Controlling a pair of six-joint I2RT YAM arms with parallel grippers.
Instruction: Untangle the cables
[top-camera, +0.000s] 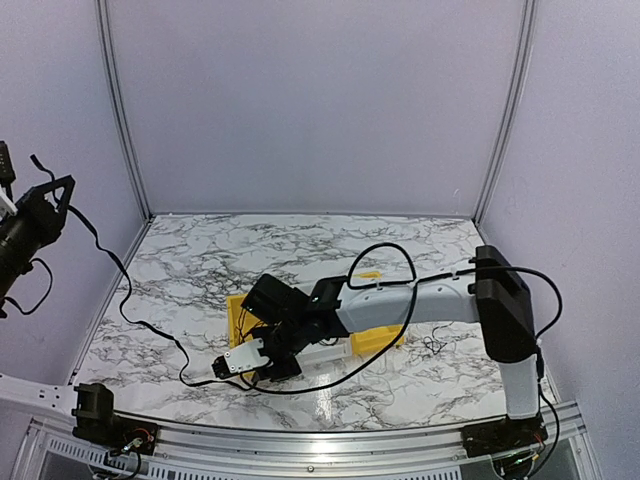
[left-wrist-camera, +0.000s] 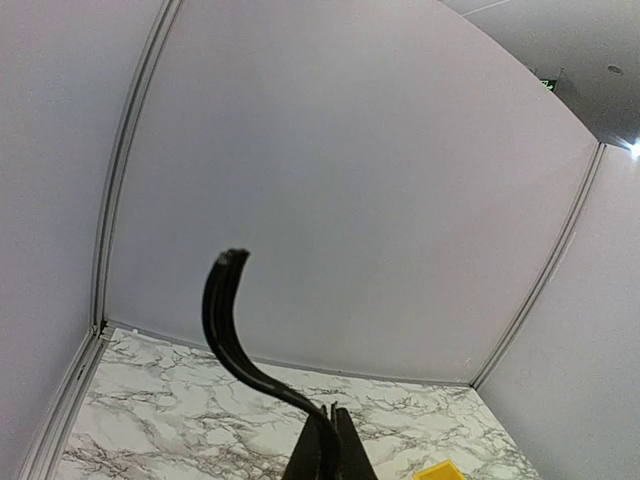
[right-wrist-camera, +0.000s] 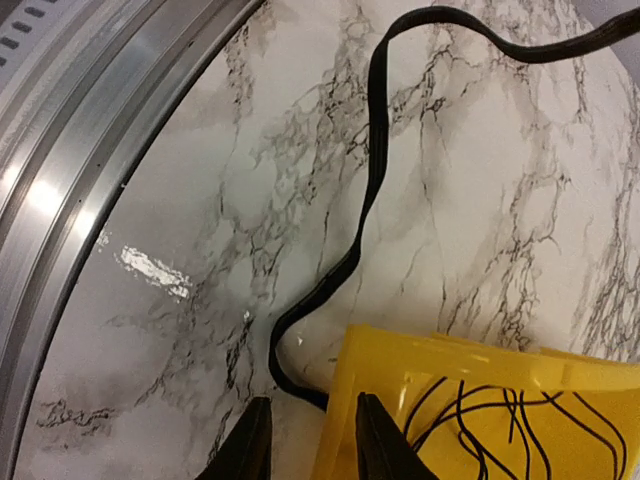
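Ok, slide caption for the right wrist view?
Right gripper, jaws apart, at a corner of the yellow bin holding thin black cables, on the marble table.

Two arms stand at one marble worktop (top-camera: 200, 260): the left arm (top-camera: 35, 215) and the right arm (top-camera: 420, 300). Each carries one tool, two in all: the left tool (left-wrist-camera: 330, 450) and the right tool (right-wrist-camera: 310, 445). One thick black cable (right-wrist-camera: 370, 150) lies across the near worktop. The right wrist view shows one yellow bin (right-wrist-camera: 380, 370) holding several thin black cables (right-wrist-camera: 480, 420), too tangled to count.
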